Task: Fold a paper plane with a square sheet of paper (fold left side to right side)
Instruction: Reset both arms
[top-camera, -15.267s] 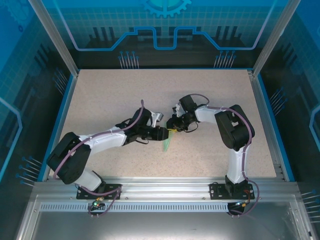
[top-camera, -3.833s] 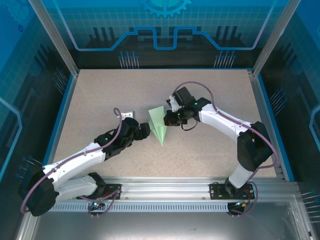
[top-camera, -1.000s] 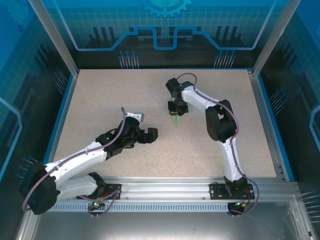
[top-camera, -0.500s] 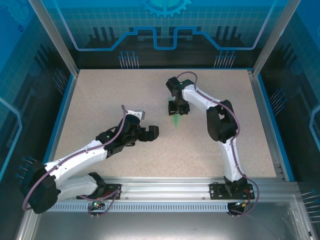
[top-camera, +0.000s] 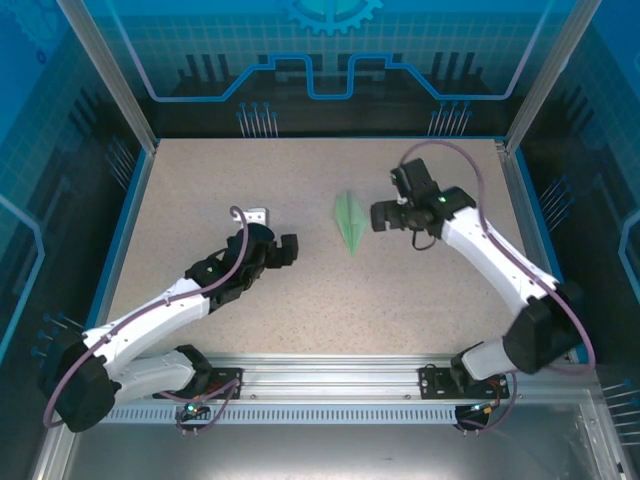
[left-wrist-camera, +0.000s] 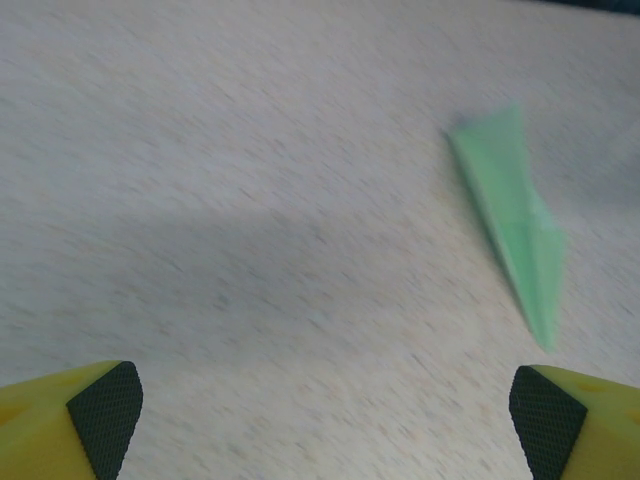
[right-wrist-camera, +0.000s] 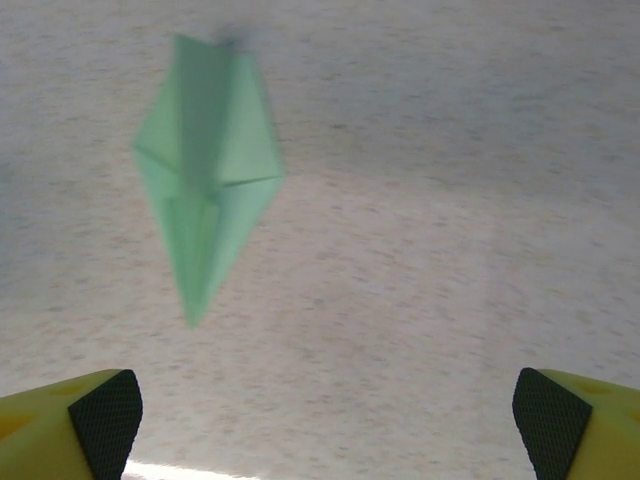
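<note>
The paper plane (top-camera: 349, 222) lies on the speckled table (top-camera: 200, 190), free of both grippers, in the open stretch between them. It is a slim pale green dart with a centre crease, its sharp point towards the arms' bases.

The right gripper (top-camera: 378, 215) sits just beside the plane, on the plane's right, its jaws turned towards it and spread wide with nothing between them. In the right wrist view the plane (right-wrist-camera: 207, 210) lies ahead of the jaws and off towards the left-hand one, beyond the tips. Its broad folded part is farther away, and its narrow point trails back towards that jaw. The right gripper (right-wrist-camera: 328, 412) has bare table across the whole gap between its jaws.

The left gripper (top-camera: 285, 250) is on the plane's other side, farther from it than the right gripper is, and its jaws also stand wide and hold nothing. In the left wrist view the plane (left-wrist-camera: 515, 220) lies ahead of the left gripper (left-wrist-camera: 325, 405), outside the gap and over towards the right-hand jaw, its point aimed down at that jaw's tip without reaching it.

Both wrist views are blurred, so whether the plane's flaps lie quite flat on the table cannot be told.
</note>
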